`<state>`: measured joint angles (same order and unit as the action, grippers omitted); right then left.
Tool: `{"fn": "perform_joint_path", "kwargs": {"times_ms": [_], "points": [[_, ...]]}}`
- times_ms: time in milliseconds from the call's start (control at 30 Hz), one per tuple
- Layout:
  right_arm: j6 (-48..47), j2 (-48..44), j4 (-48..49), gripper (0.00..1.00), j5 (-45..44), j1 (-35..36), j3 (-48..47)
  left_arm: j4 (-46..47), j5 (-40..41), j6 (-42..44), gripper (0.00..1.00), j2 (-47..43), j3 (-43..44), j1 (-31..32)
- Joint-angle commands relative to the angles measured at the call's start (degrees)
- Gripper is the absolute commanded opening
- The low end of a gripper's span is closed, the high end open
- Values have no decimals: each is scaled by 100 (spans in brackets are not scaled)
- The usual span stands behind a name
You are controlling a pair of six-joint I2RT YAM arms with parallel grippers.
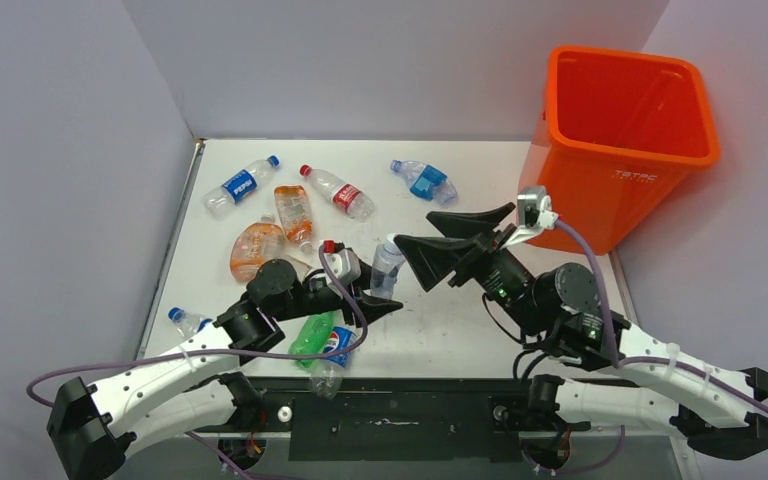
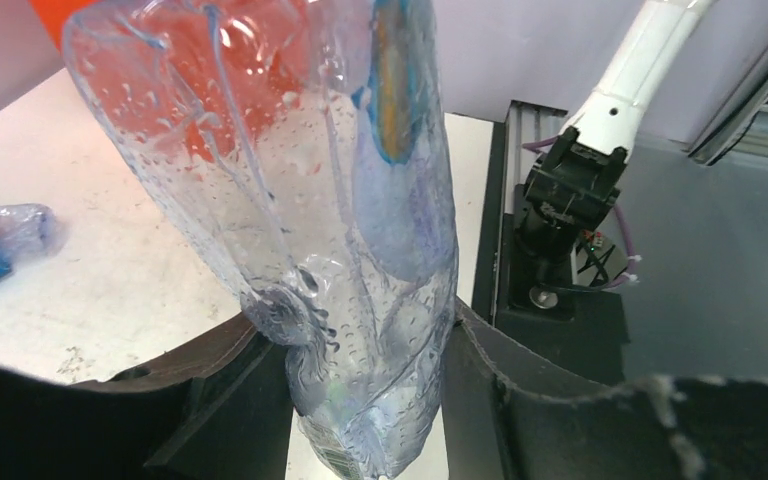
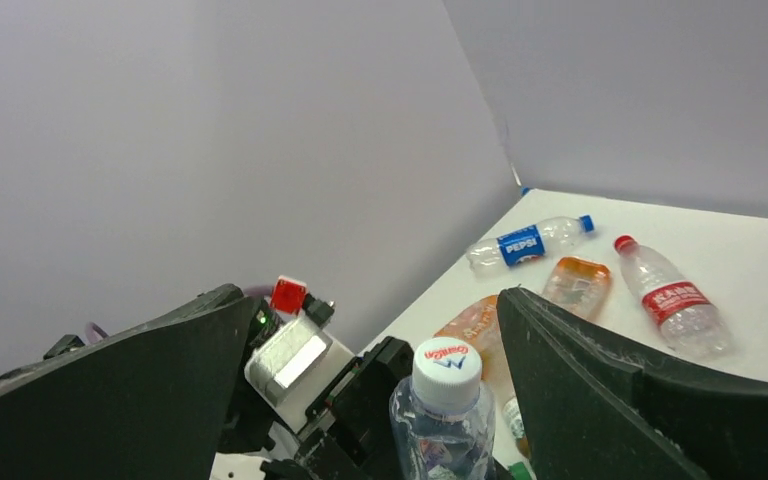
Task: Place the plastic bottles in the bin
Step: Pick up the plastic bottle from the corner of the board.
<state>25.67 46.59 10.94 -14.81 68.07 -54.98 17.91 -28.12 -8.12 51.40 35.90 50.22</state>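
Note:
A clear crumpled bottle [image 1: 387,265] with a white cap is held up in the air above the table's middle, and my left gripper [image 1: 375,300] is shut on its lower body. In the left wrist view the bottle [image 2: 360,200] fills the frame, pinched between both black fingers [image 2: 520,400]. My right gripper [image 1: 415,228] stands open just right of it. The cap [image 3: 447,372] sits between its spread fingers [image 3: 600,380], untouched. The orange bin [image 1: 700,100] stands at the back right. Several more bottles lie across the left half, among them a Pepsi one [image 1: 240,185] and a green one [image 1: 315,335].
Two orange-tinted bottles [image 1: 293,212] [image 1: 256,248], a red-labelled one [image 1: 337,190] and a crushed blue one [image 1: 423,180] lie toward the back. A small bottle [image 1: 188,320] rests at the left edge and another [image 1: 330,372] at the front rim. Grey walls enclose the table.

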Motion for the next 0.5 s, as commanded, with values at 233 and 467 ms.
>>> {"fn": "perform_joint_path", "kwargs": {"times_ms": [233, 467], "points": [[-31, 1735, -3903, 86, -399, 45, -2759, 3, 723, 784, 12, -174, -129, 304], [161, 1809, -3974, 65, -558, 48, -2677, 89, 834, 984, 6, -300, -195, 394]]}}
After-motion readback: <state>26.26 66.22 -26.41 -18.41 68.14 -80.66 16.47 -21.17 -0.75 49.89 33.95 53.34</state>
